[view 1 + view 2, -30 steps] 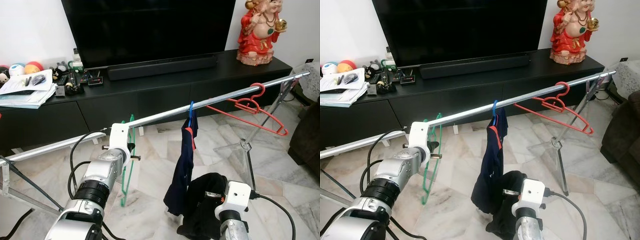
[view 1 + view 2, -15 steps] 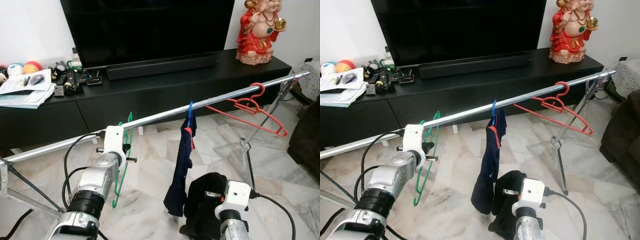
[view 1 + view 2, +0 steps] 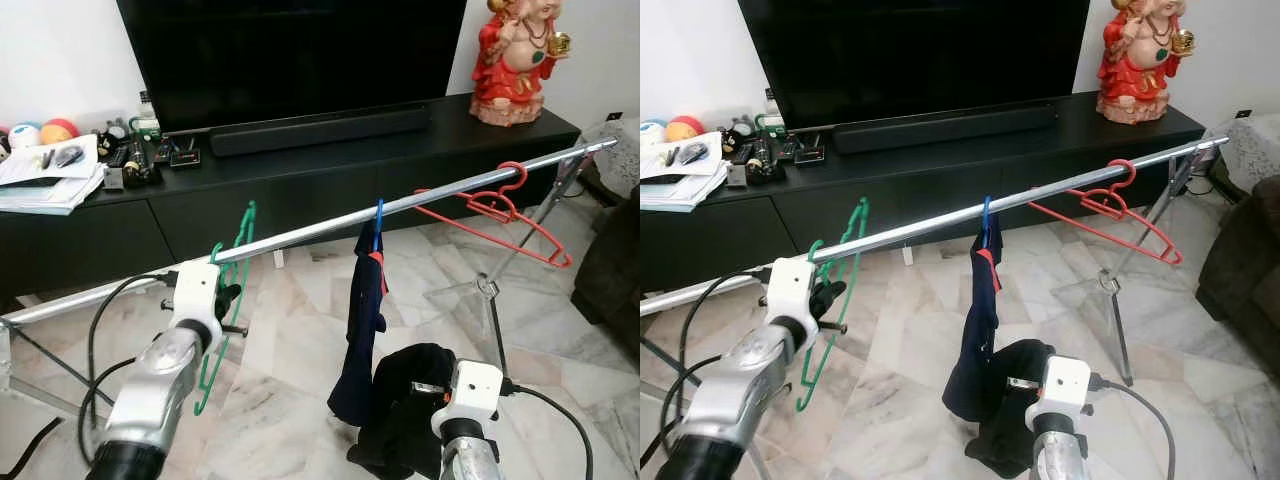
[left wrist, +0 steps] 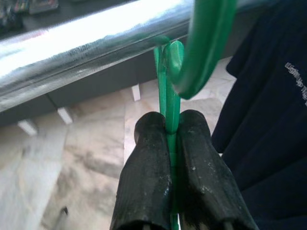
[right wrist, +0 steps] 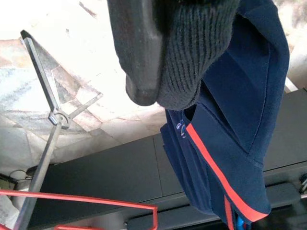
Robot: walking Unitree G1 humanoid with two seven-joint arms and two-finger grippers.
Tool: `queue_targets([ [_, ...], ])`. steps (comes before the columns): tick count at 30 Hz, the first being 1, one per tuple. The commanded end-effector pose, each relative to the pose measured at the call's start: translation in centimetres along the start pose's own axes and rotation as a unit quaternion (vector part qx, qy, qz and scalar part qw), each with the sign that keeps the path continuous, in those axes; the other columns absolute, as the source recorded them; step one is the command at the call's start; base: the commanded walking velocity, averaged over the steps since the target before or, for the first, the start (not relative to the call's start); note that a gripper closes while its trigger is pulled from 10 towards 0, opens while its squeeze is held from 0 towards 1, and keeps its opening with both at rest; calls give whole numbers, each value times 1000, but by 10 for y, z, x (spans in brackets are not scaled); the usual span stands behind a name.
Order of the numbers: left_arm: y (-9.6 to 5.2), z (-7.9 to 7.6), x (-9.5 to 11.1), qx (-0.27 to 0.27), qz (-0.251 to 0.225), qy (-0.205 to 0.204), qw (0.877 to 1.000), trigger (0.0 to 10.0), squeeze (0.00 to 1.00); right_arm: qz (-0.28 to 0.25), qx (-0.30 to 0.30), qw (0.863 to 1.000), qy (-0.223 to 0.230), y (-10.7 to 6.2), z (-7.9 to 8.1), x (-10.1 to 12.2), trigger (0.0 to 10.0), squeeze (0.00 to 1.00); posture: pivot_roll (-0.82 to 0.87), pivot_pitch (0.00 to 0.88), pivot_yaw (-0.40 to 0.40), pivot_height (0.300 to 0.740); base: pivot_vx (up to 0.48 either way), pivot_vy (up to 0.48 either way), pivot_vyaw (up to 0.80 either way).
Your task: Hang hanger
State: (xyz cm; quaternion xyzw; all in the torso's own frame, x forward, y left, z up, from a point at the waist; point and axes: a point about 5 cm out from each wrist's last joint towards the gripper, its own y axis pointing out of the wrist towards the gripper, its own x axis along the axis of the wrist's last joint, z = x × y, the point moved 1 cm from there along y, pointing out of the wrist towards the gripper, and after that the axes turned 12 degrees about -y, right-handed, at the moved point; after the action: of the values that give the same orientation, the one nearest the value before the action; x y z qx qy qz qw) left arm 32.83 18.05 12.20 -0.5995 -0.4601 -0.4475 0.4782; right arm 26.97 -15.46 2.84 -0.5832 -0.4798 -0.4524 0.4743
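**Green hanger at the rail, left end effector clamped**

Left eye view: the left end effector point(image 3: 232, 298) is closed on the green hanger point(image 3: 225, 300); its hook rises above the silver rail point(image 3: 300, 234), its long axis slanting down toward the floor. A navy garment point(image 3: 362, 320) hangs alongside.

Left wrist view: the fingers point(image 4: 148, 177) pinch the hanger's neck just below the rail.

Right wrist view: the right end effector point(image 5: 158, 48) grips black cloth point(image 5: 199, 48).

Risk, as judged: releasing before the hook seats would drop the hanger.

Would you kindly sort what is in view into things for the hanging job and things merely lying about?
Job: green hanger, rail, left gripper, right gripper with black cloth.
Lying about: red hangers, navy shirt, TV, statue, papers.
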Motion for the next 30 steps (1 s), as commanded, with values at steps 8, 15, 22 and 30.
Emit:
queue_targets([
  [8,-32,13,-58,-64,100,131,984,10000,0,-18,4,1000,-3,5,0,8,10000,0,51,57,59,740,0,0,0],
  [15,-49,34,-110,-29,183,125,975,10000,0,-23,1,1000,-8,6,-5,11,10000,0,44,55,49,740,0,0,0],
  [22,-88,78,-177,103,319,108,936,10000,0,-25,1,1000,-10,7,-6,12,10000,0,38,53,44,740,0,0,0],
  [30,-148,87,-231,181,419,53,888,10000,0,-27,-2,1000,-15,12,-10,15,10000,0,31,44,37,740,0,0,0],
])
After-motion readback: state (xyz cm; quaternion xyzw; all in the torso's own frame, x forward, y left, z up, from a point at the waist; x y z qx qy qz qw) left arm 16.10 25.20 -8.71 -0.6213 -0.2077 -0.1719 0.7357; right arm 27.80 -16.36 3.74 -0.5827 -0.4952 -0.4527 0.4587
